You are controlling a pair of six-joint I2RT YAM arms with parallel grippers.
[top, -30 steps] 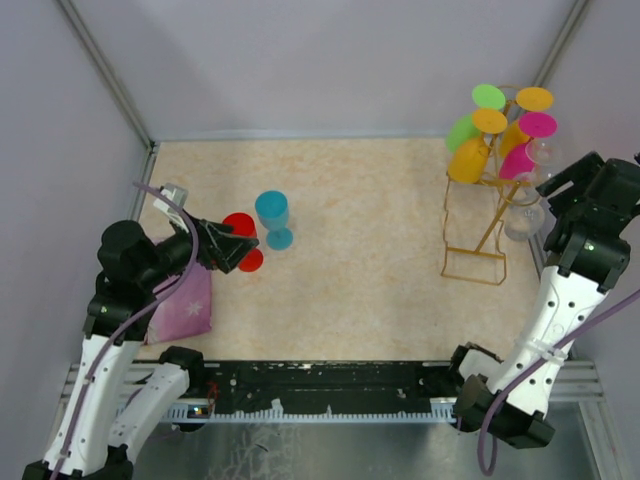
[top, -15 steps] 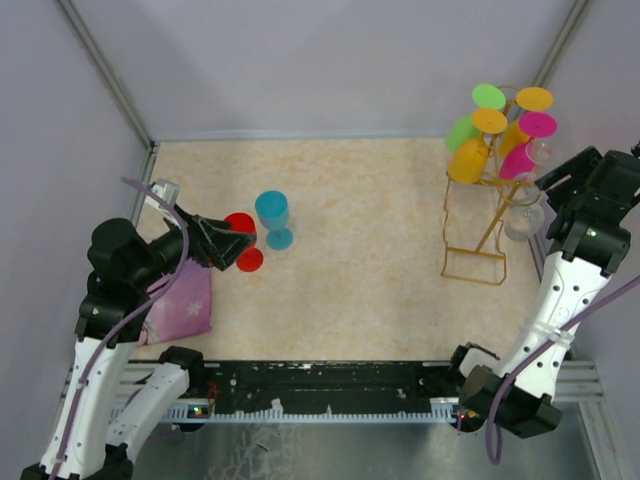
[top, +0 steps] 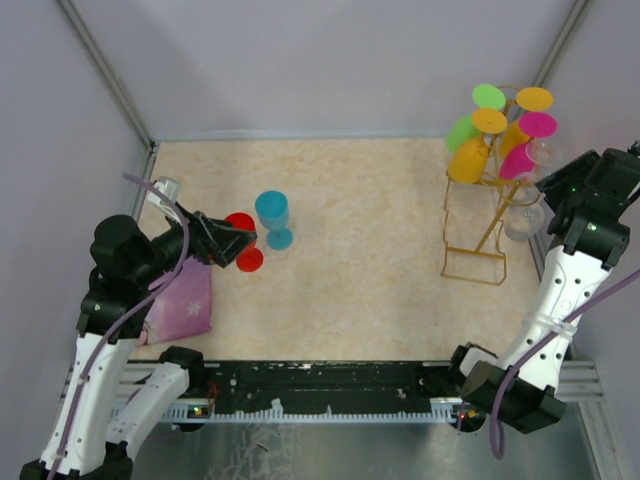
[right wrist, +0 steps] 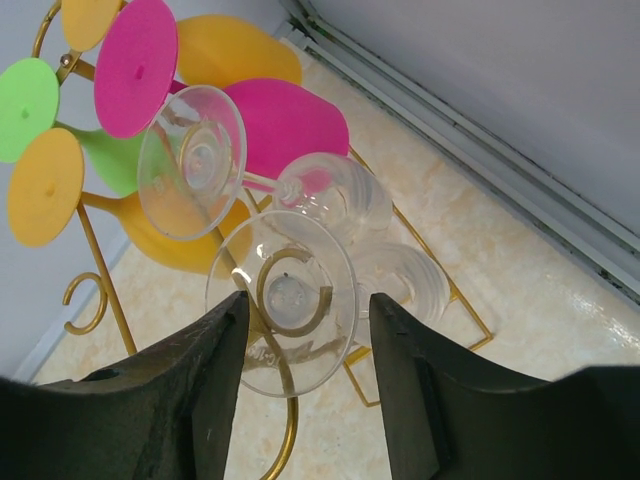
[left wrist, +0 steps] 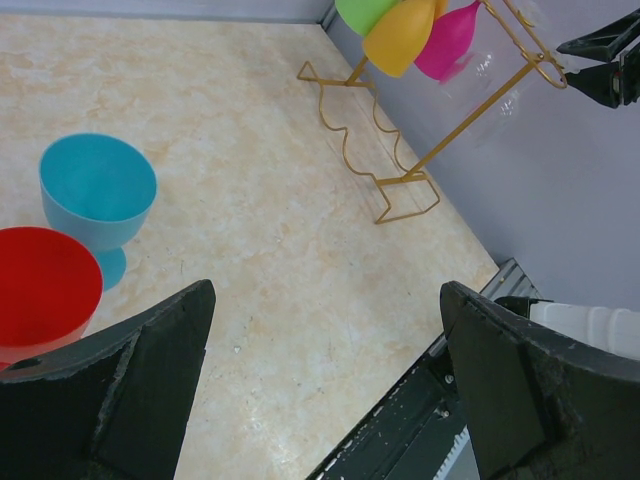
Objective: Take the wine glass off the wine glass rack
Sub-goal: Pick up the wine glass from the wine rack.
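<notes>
Pale lilac walls close in a marbled beige table (top: 380, 200). From the top camera, the gold wire wine glass rack (top: 490, 182) stands at the far right corner, hung with green, orange and pink glasses (top: 468, 160). A clear wine glass (top: 524, 215) hangs on the rack's right side, just beside the right end effector (top: 552, 196). Near the left edge, the left end effector (top: 225, 243) hovers by a red glass (top: 242, 258) and a blue glass (top: 272, 218), with a pink cloth (top: 185, 300) under the arm.

From the left wrist, the left end effector (left wrist: 325, 290) is spread wide and holds nothing. The red glass (left wrist: 40, 290) and blue glass (left wrist: 98, 195) stand upright to one side.

From the right wrist, the right end effector (right wrist: 307, 330) is parted. The clear wine glass's foot (right wrist: 283, 300) sits between its fingers (right wrist: 215, 390), slotted on the rack (right wrist: 100, 255); I cannot tell whether they touch.
</notes>
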